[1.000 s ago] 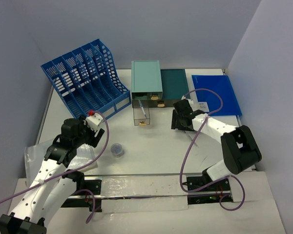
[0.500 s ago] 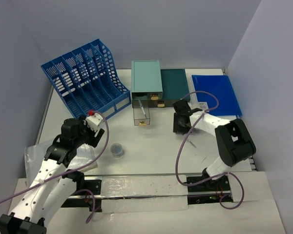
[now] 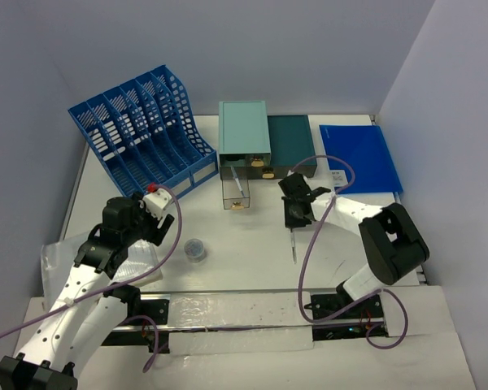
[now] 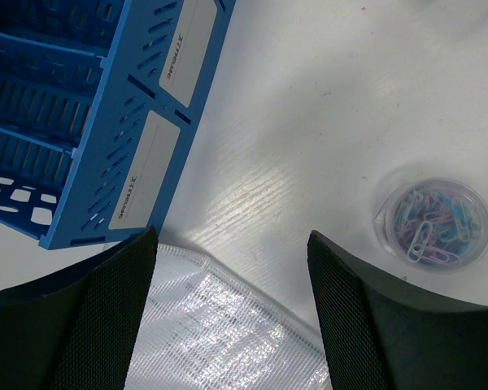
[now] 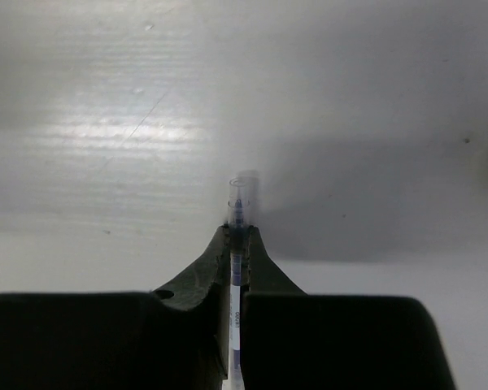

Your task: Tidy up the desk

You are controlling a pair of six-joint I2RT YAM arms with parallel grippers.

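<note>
On the white desk [image 3: 252, 268], my right gripper [image 3: 296, 216] is shut on a thin pen [image 3: 294, 246], which trails from the jaws toward the near edge. In the right wrist view the pen [image 5: 242, 195] runs between the closed fingers of the right gripper [image 5: 237, 231], and its clear capped tip pokes out just above the desk [image 5: 106, 106]. My left gripper [image 3: 142, 236] stands open near the left edge. In the left wrist view the left gripper [image 4: 232, 244] holds nothing and hangs over a clear mesh pouch [image 4: 228, 341].
A blue file rack [image 3: 138, 134] stands at the back left. Light and dark teal drawer boxes [image 3: 244, 134] sit at the back middle, with one clear drawer [image 3: 236, 193] pulled out. A blue folder [image 3: 359, 154] lies at the back right. A round tub of paper clips [image 3: 195, 249] sits right of the left gripper.
My right gripper has shifted a little toward the near edge and closed on the pen. The left arm has not moved.
</note>
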